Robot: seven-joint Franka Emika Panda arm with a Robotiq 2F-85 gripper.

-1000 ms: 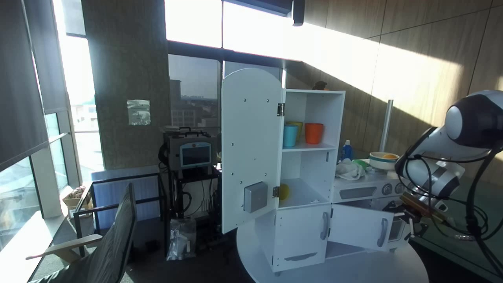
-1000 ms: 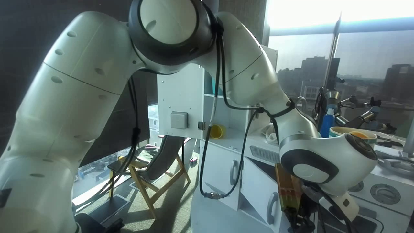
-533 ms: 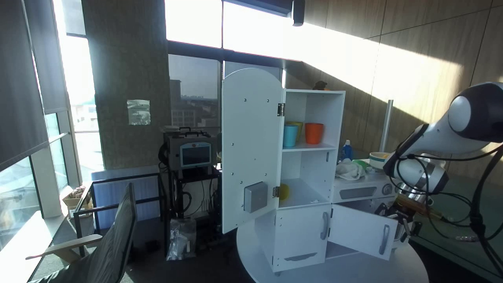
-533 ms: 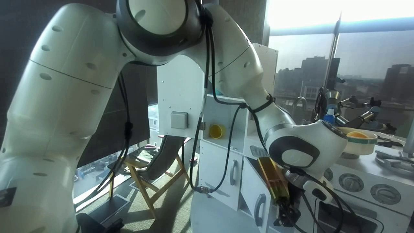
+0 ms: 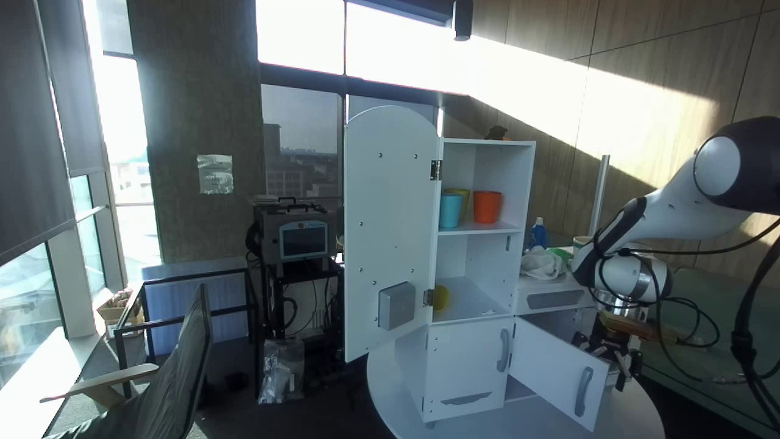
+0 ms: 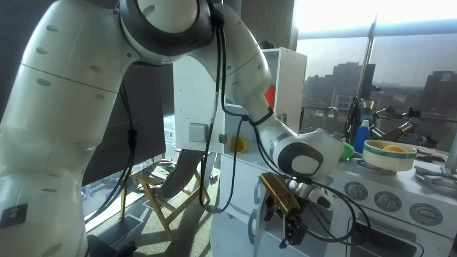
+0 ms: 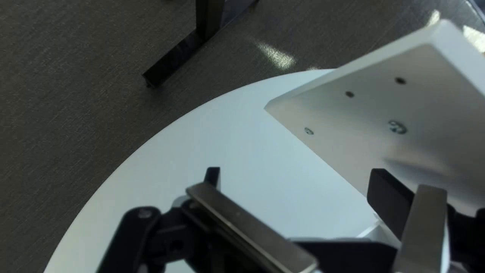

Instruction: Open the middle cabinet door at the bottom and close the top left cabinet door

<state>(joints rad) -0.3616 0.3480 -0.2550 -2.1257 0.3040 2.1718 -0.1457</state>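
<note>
Changed since half a second ago: the white robot arm with dark joint covers [image 5: 676, 210] reaches further across, carrying its black two-finger gripper [image 7: 303, 189] along. Well apart from the gripper and mostly higher, the tall white round-topped board door [image 5: 390, 213], the task's top left one, stands swung out; its closing is outstanding. Just beside the gripper, the small white rectangular board door [image 5: 551, 369], the middle one at the bottom, stands wider too. Its inner face is turned towards the gripper, so the arm is judged to be pushing it outward from behind; contact cannot be confirmed. The gripper is spread wide, holding nothing. On that door's far side from the gripper, the curved grey handle [image 5: 583, 391] is ungrasped, consistent with a push.
</note>
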